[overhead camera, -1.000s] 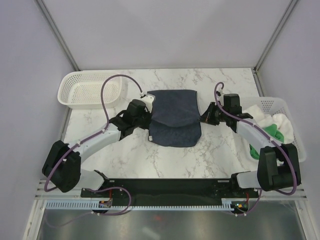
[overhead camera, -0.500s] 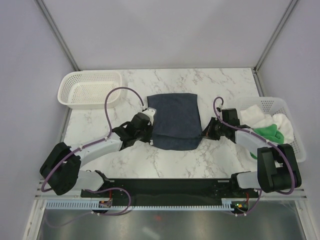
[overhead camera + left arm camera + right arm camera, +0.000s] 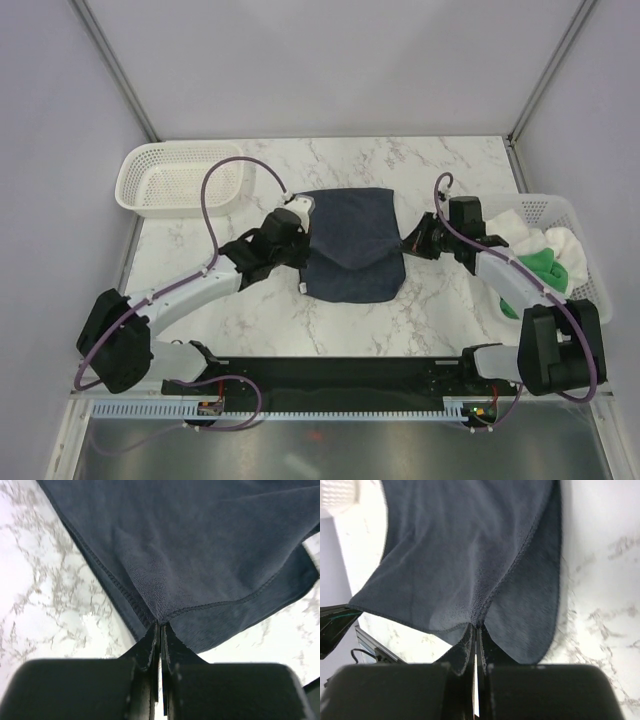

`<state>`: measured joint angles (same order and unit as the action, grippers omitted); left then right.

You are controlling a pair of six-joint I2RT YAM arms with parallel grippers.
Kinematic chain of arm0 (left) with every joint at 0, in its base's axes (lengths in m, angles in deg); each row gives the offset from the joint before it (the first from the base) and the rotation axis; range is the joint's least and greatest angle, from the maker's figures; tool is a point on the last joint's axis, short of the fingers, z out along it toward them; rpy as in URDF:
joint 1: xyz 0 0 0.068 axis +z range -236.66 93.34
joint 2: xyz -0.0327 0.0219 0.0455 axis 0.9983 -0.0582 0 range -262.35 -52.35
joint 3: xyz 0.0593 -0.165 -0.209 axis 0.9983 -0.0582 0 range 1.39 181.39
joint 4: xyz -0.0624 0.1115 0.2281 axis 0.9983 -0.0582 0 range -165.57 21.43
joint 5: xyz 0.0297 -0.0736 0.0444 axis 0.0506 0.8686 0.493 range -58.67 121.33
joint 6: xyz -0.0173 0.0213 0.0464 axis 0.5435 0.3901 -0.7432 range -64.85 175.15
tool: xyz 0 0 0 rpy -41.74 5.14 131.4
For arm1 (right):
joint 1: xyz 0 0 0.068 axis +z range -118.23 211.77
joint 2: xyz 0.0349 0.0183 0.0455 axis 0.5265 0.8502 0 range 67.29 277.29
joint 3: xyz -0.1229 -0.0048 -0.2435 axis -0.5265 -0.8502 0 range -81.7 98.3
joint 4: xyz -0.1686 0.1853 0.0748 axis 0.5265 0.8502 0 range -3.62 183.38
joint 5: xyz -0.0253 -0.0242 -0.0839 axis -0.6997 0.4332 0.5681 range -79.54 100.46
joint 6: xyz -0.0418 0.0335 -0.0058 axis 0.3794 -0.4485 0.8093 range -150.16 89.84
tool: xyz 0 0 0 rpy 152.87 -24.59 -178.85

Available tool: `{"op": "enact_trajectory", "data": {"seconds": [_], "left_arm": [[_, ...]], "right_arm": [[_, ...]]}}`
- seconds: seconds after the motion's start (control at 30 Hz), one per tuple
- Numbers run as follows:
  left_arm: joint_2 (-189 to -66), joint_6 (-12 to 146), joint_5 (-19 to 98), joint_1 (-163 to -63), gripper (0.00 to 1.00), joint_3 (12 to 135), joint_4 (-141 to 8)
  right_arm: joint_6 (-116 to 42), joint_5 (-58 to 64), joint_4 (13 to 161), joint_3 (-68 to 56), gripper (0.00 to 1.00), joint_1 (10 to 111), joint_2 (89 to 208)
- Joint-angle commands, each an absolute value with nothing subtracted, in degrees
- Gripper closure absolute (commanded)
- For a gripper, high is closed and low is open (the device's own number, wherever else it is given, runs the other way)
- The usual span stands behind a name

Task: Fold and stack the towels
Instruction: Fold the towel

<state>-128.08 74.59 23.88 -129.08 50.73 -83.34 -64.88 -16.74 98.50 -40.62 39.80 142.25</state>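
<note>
A dark navy towel (image 3: 352, 243) lies on the marble table's middle, its near part lifted and doubled. My left gripper (image 3: 302, 243) is shut on the towel's left corner; the left wrist view shows the cloth (image 3: 200, 555) pinched at the fingertips (image 3: 150, 641). My right gripper (image 3: 405, 245) is shut on the towel's right corner; the right wrist view shows the cloth (image 3: 465, 550) pinched between the fingertips (image 3: 468, 639). White and green towels (image 3: 545, 255) lie piled in the right basket.
An empty white basket (image 3: 181, 177) stands at the back left of the table. A white basket (image 3: 590, 262) with towels stands at the right edge. Bare marble (image 3: 350, 325) runs in front of the towel, then the black arm rail.
Both grippers pulled the towel's corners toward the near edge, then moved back away with them; the towel's held edge now sits over its middle.
</note>
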Motion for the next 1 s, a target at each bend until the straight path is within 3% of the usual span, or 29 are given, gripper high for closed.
{"op": "enact_trajectory", "data": {"seconds": [0.0, 0.1, 0.3, 0.7, 0.8, 0.83, 0.97], "left_arm": [[-126.1, 76.5, 22.6, -129.5, 0.98, 53.2, -83.2], [-125.1, 76.4, 22.8, -130.2, 0.98, 51.2, -89.3], [-125.8, 80.4, 22.7, -131.9, 0.98, 44.7, -87.5], [-130.4, 83.7, 20.8, -134.9, 0.98, 41.8, -86.9], [-129.8, 84.9, 20.9, -135.6, 0.77, 40.9, -87.0], [-129.4, 85.3, 21.3, -135.7, 0.63, 40.6, -86.9], [-127.1, 86.1, 22.2, -135.8, 0.47, 40.5, -87.3]], "right_arm": [[-64.4, -18.2, 100.7, -37.2, 1.0, 40.0, 139.5], [-64.4, -19.1, 101.6, -38.3, 1.0, 40.0, 137.2], [-63.6, -16.6, 102.3, -44.7, 1.0, 40.0, 132.7], [-61.9, -14.5, 99.0, -53.0, 1.0, 40.0, 134.4], [-62.4, -14.5, 97.8, -55.6, 0.98, 40.0, 134.5], [-62.4, -14.6, 97.6, -55.9, 0.96, 40.0, 134.4], [-62.3, -15.3, 98.6, -55.8, 0.87, 40.0, 133.5]]}}
